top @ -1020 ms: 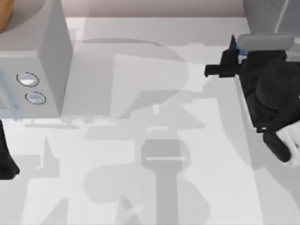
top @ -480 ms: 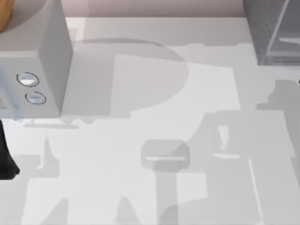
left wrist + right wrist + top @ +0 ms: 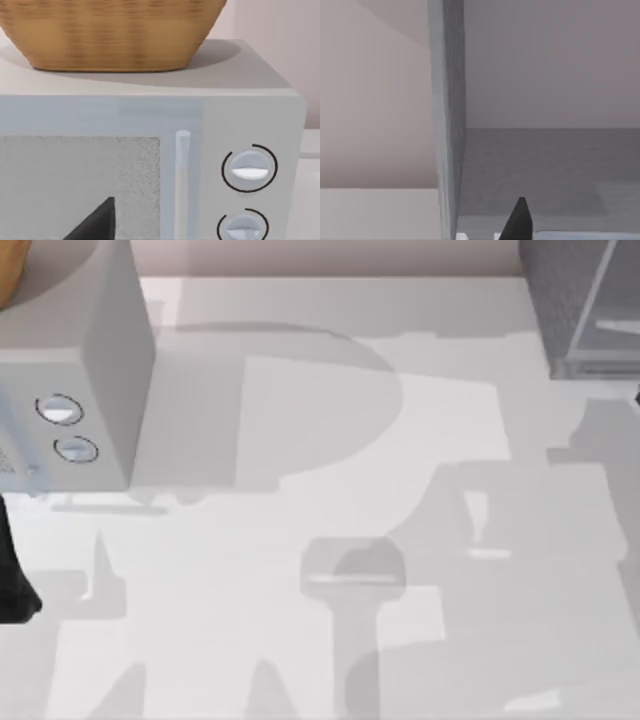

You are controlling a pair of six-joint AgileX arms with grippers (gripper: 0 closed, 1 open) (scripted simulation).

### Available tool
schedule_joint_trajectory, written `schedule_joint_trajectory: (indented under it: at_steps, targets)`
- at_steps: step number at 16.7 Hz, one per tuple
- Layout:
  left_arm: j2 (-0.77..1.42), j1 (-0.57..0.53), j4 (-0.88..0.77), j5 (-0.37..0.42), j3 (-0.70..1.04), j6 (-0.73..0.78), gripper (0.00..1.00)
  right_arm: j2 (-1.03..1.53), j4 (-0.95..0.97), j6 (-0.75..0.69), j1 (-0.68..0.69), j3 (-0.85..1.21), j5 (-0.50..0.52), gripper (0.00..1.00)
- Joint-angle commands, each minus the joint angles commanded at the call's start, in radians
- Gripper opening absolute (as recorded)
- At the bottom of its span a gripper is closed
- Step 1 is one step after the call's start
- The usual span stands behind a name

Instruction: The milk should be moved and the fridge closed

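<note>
Right gripper now withdrawn (facing the open fridge).

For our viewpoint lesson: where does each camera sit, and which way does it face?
Top view: above the table, looking down; left arm at the left edge.
Left wrist view: on that wrist, facing the microwave; left pincer tip shows.
Right wrist view: on that wrist, facing into the fridge; right pincer tip shows.
Shared: top and left wrist views show the microwave's dials.
</note>
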Motion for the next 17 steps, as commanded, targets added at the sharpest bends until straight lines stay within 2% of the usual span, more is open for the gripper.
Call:
schedule_joint_trajectory:
  at_steps: [11,14,17]
  targets:
    - [0.0,0.0,0.0,0.0,0.0,0.0,1.0,0.622,-0.072,-0.009,-0.172,0.677,-0.186,0.0]
    - [0.0,0.0,0.0,0.0,0.0,0.0,1.0,0.712,-0.091,-0.011,-0.2,0.777,-0.219,0.0]
    - [0.0,0.0,0.0,0.0,0.0,0.0,1.0,0.724,-0.094,-0.011,-0.205,0.791,-0.224,0.0]
